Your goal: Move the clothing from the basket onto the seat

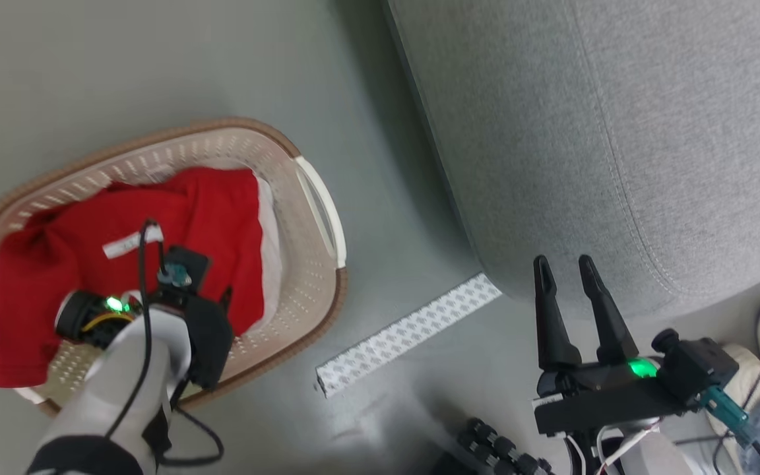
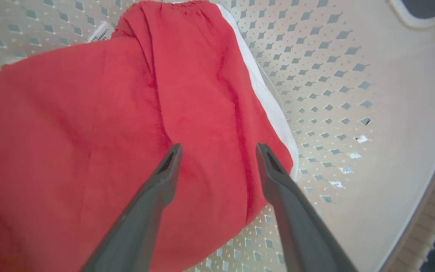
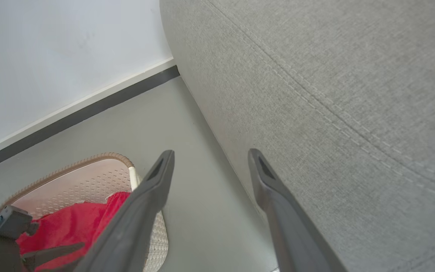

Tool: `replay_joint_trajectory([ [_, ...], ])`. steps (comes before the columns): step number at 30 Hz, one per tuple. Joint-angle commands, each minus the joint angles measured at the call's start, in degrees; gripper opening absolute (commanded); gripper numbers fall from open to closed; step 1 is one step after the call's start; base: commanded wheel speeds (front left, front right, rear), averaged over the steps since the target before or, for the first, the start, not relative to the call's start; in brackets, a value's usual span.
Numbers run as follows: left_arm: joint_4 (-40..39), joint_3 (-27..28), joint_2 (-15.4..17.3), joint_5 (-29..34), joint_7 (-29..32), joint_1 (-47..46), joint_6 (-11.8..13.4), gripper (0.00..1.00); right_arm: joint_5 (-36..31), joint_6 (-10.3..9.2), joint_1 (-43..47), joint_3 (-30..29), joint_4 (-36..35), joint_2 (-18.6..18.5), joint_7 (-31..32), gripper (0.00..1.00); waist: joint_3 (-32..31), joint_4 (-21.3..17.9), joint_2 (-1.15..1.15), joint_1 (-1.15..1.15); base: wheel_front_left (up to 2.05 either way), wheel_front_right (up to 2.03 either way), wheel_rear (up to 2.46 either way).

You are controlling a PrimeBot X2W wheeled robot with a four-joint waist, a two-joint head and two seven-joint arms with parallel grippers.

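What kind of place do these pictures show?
Probably a living room or a mock-up of one: a grey fabric sofa stands on a grey floor, with a laundry basket of red clothing beside it.

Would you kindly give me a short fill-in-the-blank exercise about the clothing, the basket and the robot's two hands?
1. The clothing in the basket is bright ____.
2. The left hand is over the clothing with its fingers ____.
3. The right hand points toward the light ____ seat.
Missing words: red; open; grey.
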Motion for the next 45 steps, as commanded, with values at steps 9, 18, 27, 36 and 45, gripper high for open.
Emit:
replay_joint_trajectory([
  [9, 3.1, 0.7, 0.4, -1.5, 2.5, -2.8, 4.8, 1.0, 0.5, 0.03, 3.3, -0.3, -2.2, 0.1, -0.3, 1.0, 3.5, -0.8, -0.02, -0.01, 0.0, 0.0, 0.0],
  [18, 4.3, -0.8, -0.2, -1.5, 3.4, -2.6, 3.3, 0.42, 0.5, 0.03, 5.2, -0.7, -3.5, 0.1, -0.3, 1.0, 3.8, -0.8, -0.02, -0.01, 0.0, 0.0, 0.0],
  [27, 4.6, -1.5, -0.1, -2.4, 0.8, -3.0, 2.6, 0.0, -0.2, 0.03, 4.3, -0.1, -3.5, 0.1, -0.3, 1.0, 3.3, -0.5, -0.02, -0.01, 0.0, 0.0, 0.0],
  [36, 4.3, 2.2, -1.6, -8.1, -6.7, -1.2, 1.6, 0.0, -1.3, 0.03, 0.9, -0.1, 0.9, 0.0, -0.2, 1.0, -5.2, 3.7, -0.02, -0.01, 0.0, 0.0, 0.0],
  [45, -3.8, -0.8, -2.9, -16.0, -9.4, 4.8, -0.8, 0.0, -4.5, 0.03, 0.9, -0.6, 7.5, -0.1, 0.0, 1.0, -20.4, 10.9, -0.02, -0.01, 0.0, 0.0, 0.0],
])
